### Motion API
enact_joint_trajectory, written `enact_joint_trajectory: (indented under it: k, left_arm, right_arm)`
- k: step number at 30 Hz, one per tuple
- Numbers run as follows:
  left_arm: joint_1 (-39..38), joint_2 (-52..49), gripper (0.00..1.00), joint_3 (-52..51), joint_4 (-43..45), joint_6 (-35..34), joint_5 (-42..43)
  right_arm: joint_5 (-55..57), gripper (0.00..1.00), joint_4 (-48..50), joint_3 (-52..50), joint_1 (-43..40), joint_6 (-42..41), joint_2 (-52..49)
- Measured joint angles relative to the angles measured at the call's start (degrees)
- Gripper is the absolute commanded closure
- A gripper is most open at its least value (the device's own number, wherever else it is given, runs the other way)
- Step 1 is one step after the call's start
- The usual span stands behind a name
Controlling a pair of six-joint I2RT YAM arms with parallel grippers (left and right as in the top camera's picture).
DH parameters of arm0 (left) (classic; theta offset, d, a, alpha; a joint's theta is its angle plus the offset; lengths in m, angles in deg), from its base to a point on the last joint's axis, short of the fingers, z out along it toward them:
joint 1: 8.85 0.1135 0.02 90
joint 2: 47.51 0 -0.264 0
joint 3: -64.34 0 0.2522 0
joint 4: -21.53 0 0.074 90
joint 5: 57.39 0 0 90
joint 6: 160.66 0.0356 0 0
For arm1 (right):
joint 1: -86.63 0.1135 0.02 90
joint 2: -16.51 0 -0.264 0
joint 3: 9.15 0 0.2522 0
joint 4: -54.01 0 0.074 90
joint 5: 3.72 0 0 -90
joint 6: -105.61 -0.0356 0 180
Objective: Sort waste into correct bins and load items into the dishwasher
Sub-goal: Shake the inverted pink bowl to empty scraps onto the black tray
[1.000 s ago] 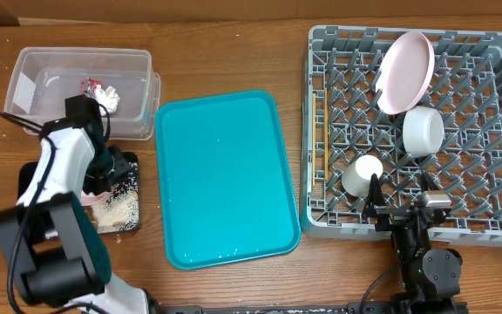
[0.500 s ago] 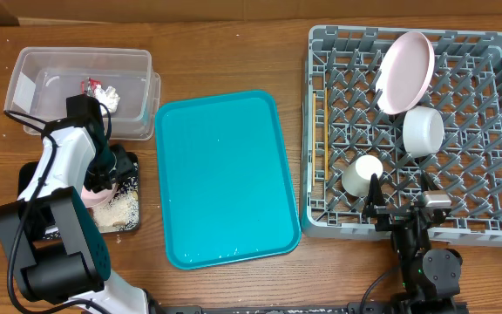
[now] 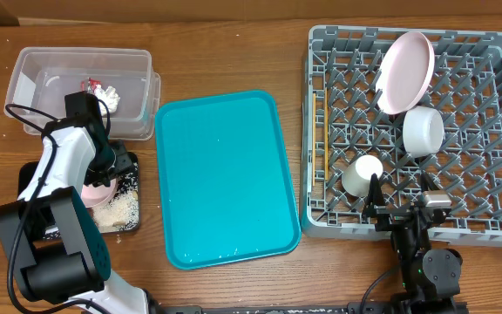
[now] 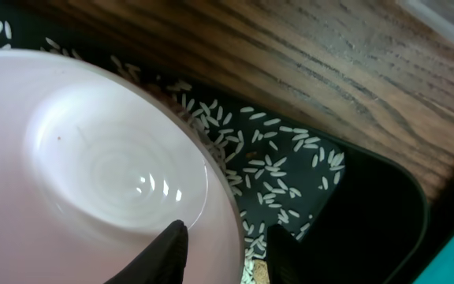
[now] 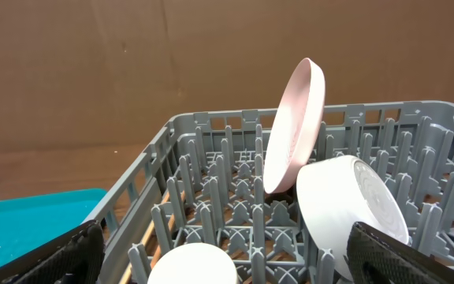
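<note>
Left wrist camera: left claw (image 4: 227, 251) straddles the rim of the small pinkish bowl (image 4: 93, 158) over the black tray (image 4: 361, 213) strewn with rice grains (image 4: 274, 170), near the counter's left edge. Right claw (image 5: 227, 237) gapes wide before the dish rack (image 5: 211, 142).

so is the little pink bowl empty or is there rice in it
Empty: the left wrist view shows the small pinkish bowl bare inside; the rice grains lie on the black tray.

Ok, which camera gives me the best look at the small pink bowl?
Left wrist: the pink bowl fills the frame, its rim between the fingers of the left gripper. Overhead shows only a sliver under the arm; right wrist shows none of it.
</note>
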Motion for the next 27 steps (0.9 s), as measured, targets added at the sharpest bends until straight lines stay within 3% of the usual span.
enact_joint_trajectory:
  k: [10, 13, 15, 21, 27]
  left_arm:
    - [0.0, 0.0, 0.72, -0.6, 1.9, 0.2, 0.0]
    - [0.0, 0.0, 0.82, -1.3, 2.3, 0.2, 0.0]
    - [0.0, 0.0, 0.96, -1.4, 2.6, 0.3, -0.1]
    - [0.0, 0.0, 0.96, -1.3, 1.4, 1.1, -1.2]
    - [0.0, 0.0, 0.96, 3.6, -9.2, 0.7, -0.5]
  right_arm:
    - [0.0, 0.0, 0.0, 0.0, 0.0, 0.0, 0.0]
    - [0.0, 0.0, 0.0, 0.0, 0.0, 0.0, 0.0]
    - [0.0, 0.0, 0.0, 0.0, 0.0, 0.0, 0.0]
    - [0.0, 0.0, 0.0, 0.0, 0.0, 0.0, 0.0]
    - [0.0, 0.0, 0.0, 0.0, 0.0, 0.0, 0.0]
